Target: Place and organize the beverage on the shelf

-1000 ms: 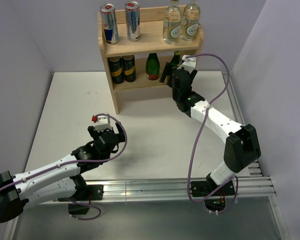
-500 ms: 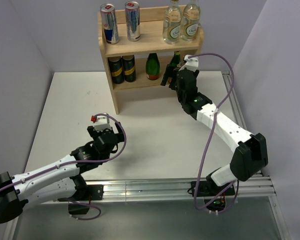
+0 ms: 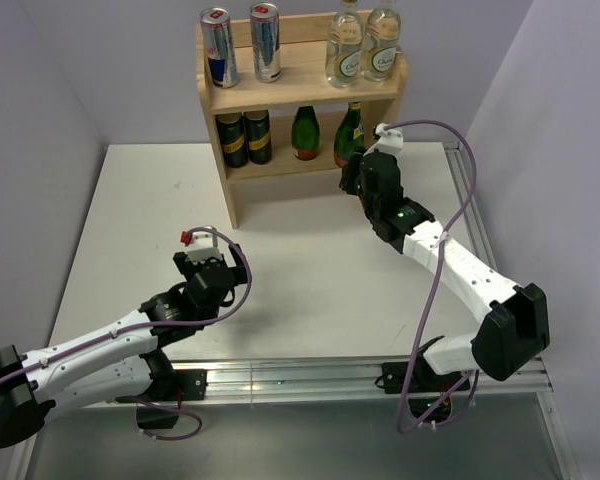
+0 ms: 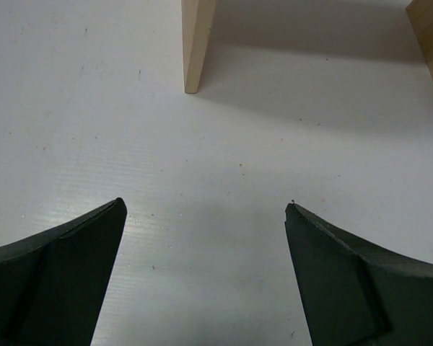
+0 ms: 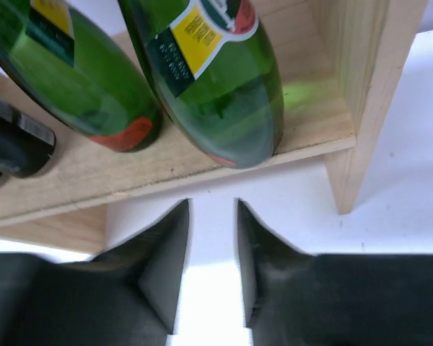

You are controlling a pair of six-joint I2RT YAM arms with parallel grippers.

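Observation:
The wooden shelf [image 3: 300, 95] stands at the table's far edge. Two silver-and-blue cans [image 3: 218, 47] and two clear bottles [image 3: 344, 50] are on its top tier. The lower tier holds two dark containers [image 3: 232, 138] and two green bottles [image 3: 304, 133], all upright. My right gripper [image 3: 352, 172] hovers just in front of the right green bottle [image 5: 224, 79] without touching it. Its jaws [image 5: 213, 205] stand a narrow gap apart with nothing between them. My left gripper [image 3: 208, 242] is wide open over bare table [image 4: 206, 209], well short of the shelf.
The shelf's left side panel [image 4: 197, 43] and right side panel [image 4: 429, 43] stand ahead of the left gripper. Pale walls enclose the table on three sides. A purple cable [image 3: 450, 150] loops above the right arm.
My right gripper has backed away from the right green bottle, which now stands free on the lower tier, and its jaws have narrowed. The left arm has not moved.

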